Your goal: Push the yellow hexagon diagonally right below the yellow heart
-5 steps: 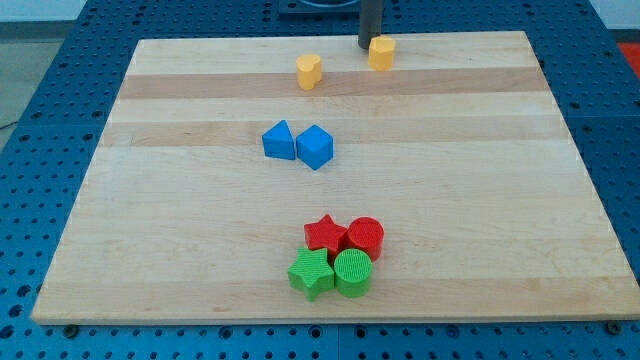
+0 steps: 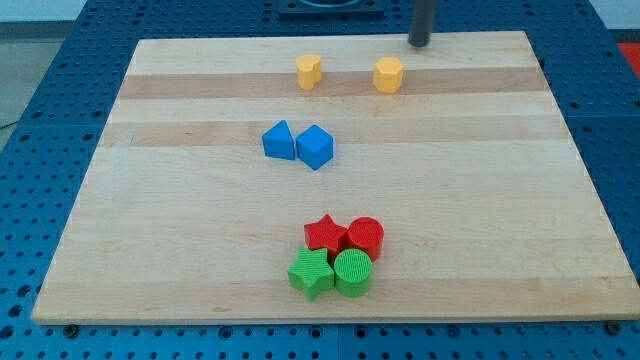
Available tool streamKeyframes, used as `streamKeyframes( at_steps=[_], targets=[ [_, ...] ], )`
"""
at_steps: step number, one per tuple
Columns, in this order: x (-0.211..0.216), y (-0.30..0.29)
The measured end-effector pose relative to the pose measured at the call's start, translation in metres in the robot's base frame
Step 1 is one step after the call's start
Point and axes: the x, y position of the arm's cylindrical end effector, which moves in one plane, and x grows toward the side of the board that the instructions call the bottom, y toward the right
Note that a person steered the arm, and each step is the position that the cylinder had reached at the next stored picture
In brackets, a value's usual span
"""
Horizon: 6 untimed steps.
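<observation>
Two yellow blocks sit near the bench's [image 2: 150, 200] far edge: yellow hexagon [image 2: 389, 74] beside yellow heart [image 2: 309, 71]. Light and rigid, it should slide easily if pushed on its far face. My tip [image 2: 419, 44], no hand, stands apart at the far edge.

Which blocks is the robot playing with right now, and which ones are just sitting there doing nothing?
In the game:
- yellow hexagon, the one to push
- yellow heart, the marker, to the hexagon's left
- my tip, up and right of the hexagon, not touching

Just sitting there:
- two blue blocks, side by side mid-board
- red star
- red cylinder
- green star
- green cylinder
</observation>
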Motion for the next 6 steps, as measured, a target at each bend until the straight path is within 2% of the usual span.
streamKeyframes(
  at_steps=[2, 3, 4, 5, 6],
  targets=[
    [0.108, -0.068],
    [0.109, -0.07],
    [0.056, -0.044],
    [0.041, -0.071],
    [0.122, -0.097]
  ],
)
